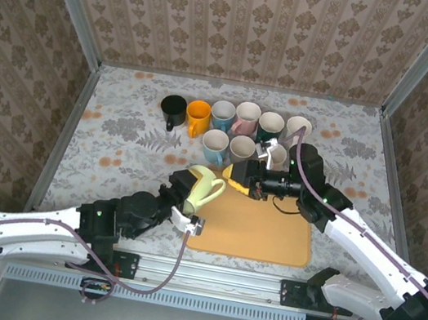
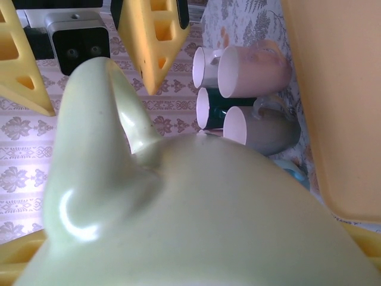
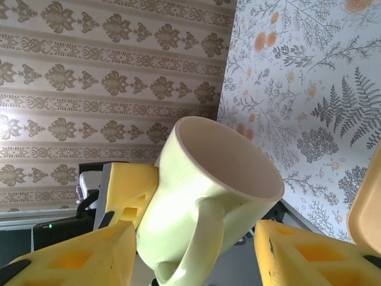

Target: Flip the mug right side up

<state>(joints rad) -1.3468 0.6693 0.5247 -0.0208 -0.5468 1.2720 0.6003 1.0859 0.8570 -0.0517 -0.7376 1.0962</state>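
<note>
Pale green mug [image 2: 196,208], stiff, glossy, breakable ceramic, sits clamped in left gripper [image 1: 189,199] above left edge of orange mat [image 1: 267,236]; right gripper [image 3: 195,238], jaws apart, flanks its handle [image 2: 128,113], probably the surest hold.

No readable text, label, brand, number or sign appears on any mug, surface or arm.

even, bright light throughout; soft glare on the blurred, too-close mug [image 2: 178,208]; overhead view sharp, shadows faint.
</note>
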